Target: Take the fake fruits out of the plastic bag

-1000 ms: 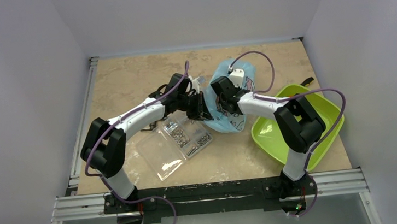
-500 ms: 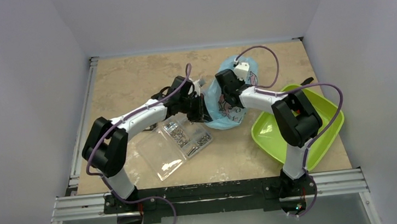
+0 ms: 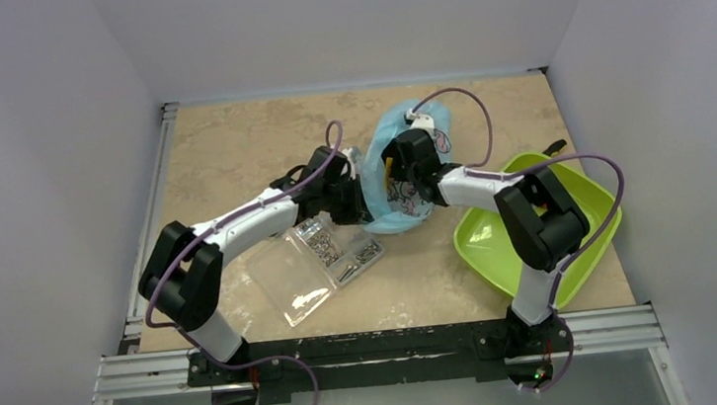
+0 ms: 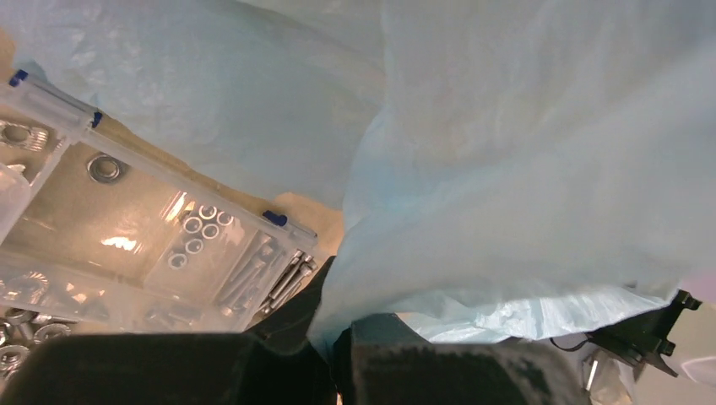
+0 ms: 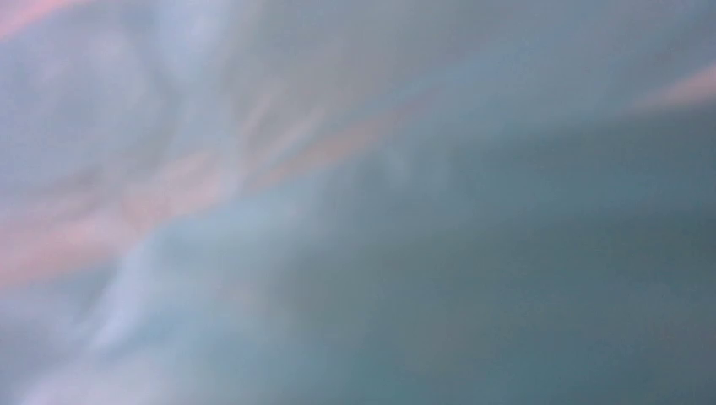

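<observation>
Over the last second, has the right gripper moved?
Yes, slightly. The right gripper has shifted toward the far edge of the table, away from the clear box, and now sits over the plastic bag.

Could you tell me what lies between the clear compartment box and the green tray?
Only bare tabletop, as the top view shows; the plastic bag sits just beyond that gap.

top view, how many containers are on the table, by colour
light blue: 1, the plastic bag
clear: 1, the compartment box
lime green: 1, the tray
total: 3
</observation>
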`<state>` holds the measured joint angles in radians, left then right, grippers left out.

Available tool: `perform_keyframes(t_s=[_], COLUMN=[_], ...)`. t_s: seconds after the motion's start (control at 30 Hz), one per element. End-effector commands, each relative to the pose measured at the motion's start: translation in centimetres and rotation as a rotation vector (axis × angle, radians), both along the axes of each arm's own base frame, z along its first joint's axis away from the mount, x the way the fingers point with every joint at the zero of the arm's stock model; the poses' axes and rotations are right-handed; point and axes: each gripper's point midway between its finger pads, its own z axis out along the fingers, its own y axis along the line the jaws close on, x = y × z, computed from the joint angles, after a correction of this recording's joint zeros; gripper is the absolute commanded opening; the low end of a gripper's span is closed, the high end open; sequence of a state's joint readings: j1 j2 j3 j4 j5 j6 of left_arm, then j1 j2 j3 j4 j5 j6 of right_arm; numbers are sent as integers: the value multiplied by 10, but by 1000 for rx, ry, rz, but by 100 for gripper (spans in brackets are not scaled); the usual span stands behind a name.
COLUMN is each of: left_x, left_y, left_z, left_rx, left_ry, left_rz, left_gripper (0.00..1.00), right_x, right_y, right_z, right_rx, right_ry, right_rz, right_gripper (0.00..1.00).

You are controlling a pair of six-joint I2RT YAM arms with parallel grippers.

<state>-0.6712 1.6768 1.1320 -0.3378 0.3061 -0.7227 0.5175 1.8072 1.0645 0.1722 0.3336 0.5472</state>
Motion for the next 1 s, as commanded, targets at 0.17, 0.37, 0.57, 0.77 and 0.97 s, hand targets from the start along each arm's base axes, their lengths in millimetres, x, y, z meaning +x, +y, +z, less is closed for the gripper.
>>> perform_keyframes(t_s=[0.17, 0.37, 0.57, 0.77, 0.97], left_x=[11, 3, -9, -10, -13], left_y=[-6, -28, -40, -41, -39], left_z=[41, 91, 103, 98, 109], left_rx=[130, -32, -124, -122, -144], left_ry=[-271, -434, -432, -388, -419], left_rz=[-125, -299, -379, -351, -356], left_gripper=[0, 0, 0, 0, 0], right_x=[-11, -10, -7, 1, 12], right_y=[49, 67, 49, 46, 47], right_z=[11, 1, -7, -15, -31], right_rx=[207, 316, 387, 408, 445], right_ry=[-68, -27, -11, 15, 88], right_rz=[242, 267, 185, 143, 40], right_gripper=[95, 95, 94, 93, 86])
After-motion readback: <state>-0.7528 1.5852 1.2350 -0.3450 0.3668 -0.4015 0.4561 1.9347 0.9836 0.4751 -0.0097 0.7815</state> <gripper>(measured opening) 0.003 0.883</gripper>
